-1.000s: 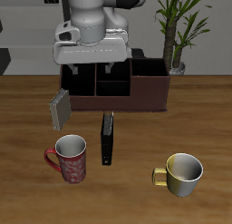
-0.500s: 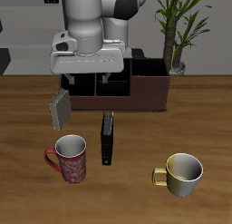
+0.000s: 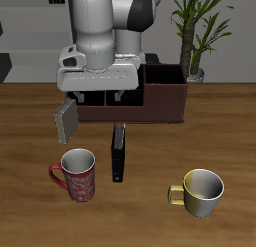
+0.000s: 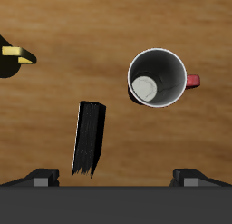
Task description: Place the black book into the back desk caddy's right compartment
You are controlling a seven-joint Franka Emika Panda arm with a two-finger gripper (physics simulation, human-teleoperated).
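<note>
The black book (image 3: 118,152) stands upright on the table in front of the back desk caddy (image 3: 150,113), its long side pointing toward the front edge. It also shows in the wrist view (image 4: 89,139). The caddy is a dark maroon box with a dark interior; its right compartment (image 3: 166,91) is the wide end section near the plant. My gripper (image 3: 97,95) is open and empty, hanging above the caddy's other end, behind the book and well above it. In the wrist view my gripper (image 4: 115,178) shows both fingertips (image 4: 41,177) wide apart.
A grey textured book (image 3: 66,121) leans against the caddy's end. A red patterned mug (image 3: 76,174) stands beside the black book and shows in the wrist view (image 4: 156,77). A yellow mug (image 3: 200,190) stands near the front edge. A potted plant (image 3: 194,36) stands behind the caddy.
My gripper has come lower and a little toward the table's front, over the caddy. It stays open. The books and mugs have not moved.
</note>
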